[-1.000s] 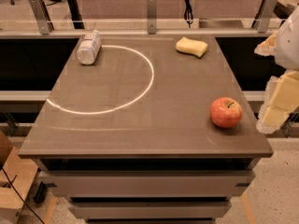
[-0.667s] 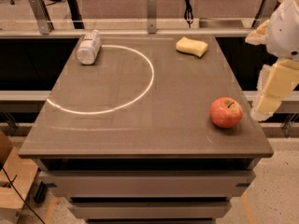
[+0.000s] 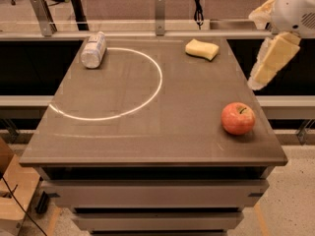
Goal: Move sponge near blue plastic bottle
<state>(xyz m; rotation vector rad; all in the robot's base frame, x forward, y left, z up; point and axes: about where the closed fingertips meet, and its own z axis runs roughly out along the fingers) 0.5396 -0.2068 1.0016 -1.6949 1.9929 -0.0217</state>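
The pale yellow sponge (image 3: 202,49) lies flat at the far right of the table top. The blue plastic bottle (image 3: 94,49), grey-white with a pale label, lies on its side at the far left corner, on the edge of a white circle line. My gripper (image 3: 266,67) hangs in the air off the table's right edge. It is to the right of the sponge and a little nearer the camera, touching nothing.
A red apple (image 3: 238,118) stands near the right front of the brown table (image 3: 147,141). A white circle (image 3: 113,82) is drawn on the left half of the table. A rail with metal posts (image 3: 159,8) runs behind the table.
My gripper has risen and moved back, from beside the apple toward the level of the sponge. The sponge, bottle and apple have not moved.
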